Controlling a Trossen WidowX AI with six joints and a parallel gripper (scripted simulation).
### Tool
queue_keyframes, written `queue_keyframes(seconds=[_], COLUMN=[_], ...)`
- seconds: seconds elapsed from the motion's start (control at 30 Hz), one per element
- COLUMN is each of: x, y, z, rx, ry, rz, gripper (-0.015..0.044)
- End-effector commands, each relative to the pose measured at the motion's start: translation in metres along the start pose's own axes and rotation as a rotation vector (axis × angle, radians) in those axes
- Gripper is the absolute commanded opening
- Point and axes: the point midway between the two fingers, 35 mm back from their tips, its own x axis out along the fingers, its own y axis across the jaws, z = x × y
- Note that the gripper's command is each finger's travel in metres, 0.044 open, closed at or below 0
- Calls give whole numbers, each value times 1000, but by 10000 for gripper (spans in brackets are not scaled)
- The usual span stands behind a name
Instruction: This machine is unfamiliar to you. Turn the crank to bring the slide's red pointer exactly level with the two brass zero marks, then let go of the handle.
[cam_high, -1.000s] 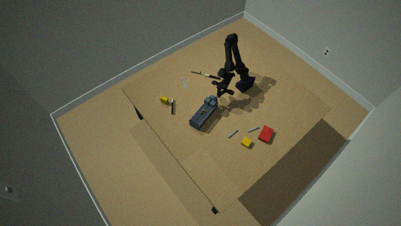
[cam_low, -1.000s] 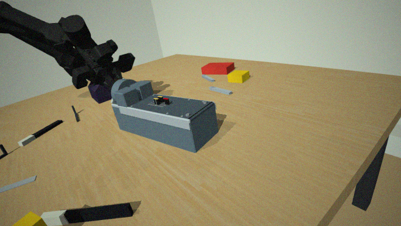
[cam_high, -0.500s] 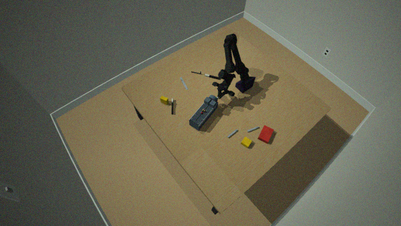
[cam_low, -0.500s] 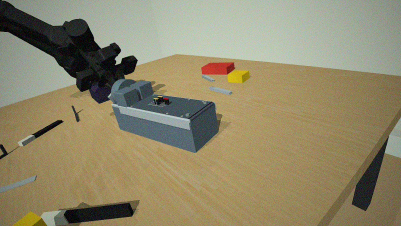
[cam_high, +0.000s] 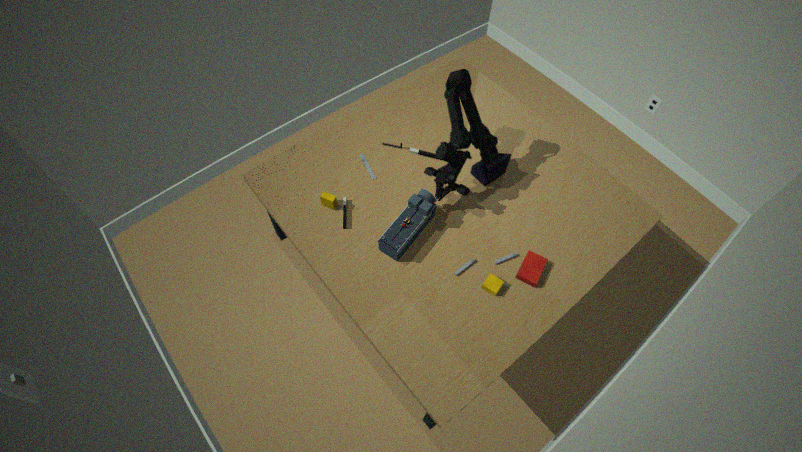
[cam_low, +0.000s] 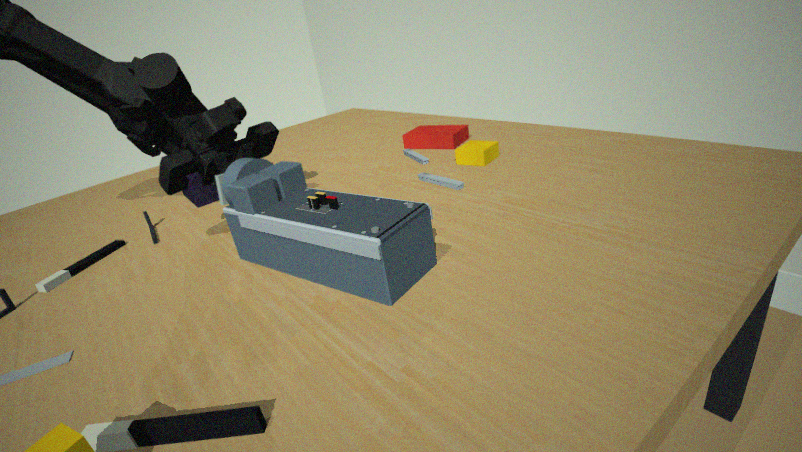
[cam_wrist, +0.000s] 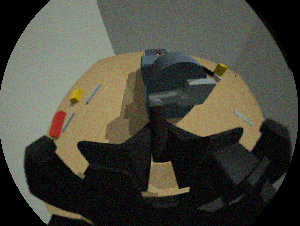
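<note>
The blue-grey machine (cam_high: 393, 244) (cam_low: 314, 259) (cam_wrist: 172, 75) stands on the table, its round crank wheel (cam_low: 247, 167) at the end nearest the arm. On its top, the red pointer (cam_high: 403, 225) (cam_low: 331, 198) stands a little off the two brass zero marks (cam_low: 320, 194), on the side away from the crank. The pointer is tiny in the wrist view. My gripper (cam_high: 438, 198) (cam_wrist: 157, 123) is shut on the dark crank handle (cam_wrist: 159, 114) at the wheel's outer face. In the exterior view the fingertips are largely hidden behind the wheel end.
A red block (cam_high: 531, 268) (cam_low: 435, 137) (cam_wrist: 57, 124) and a yellow block (cam_high: 493, 284) (cam_low: 476, 153) lie to one side with two grey bars. Another yellow block (cam_high: 328, 199), a black-and-white stick (cam_high: 344, 216) and a grey strip (cam_high: 368, 167) lie on the other side.
</note>
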Motion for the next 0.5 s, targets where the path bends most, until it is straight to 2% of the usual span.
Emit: queue_keyframes(seconds=[0.0, 0.47], x=[7, 16], y=[-1, -14], z=[-7, -16], rx=[-3, -4], ry=[12, 13], rz=[3, 2], gripper=[0, 0])
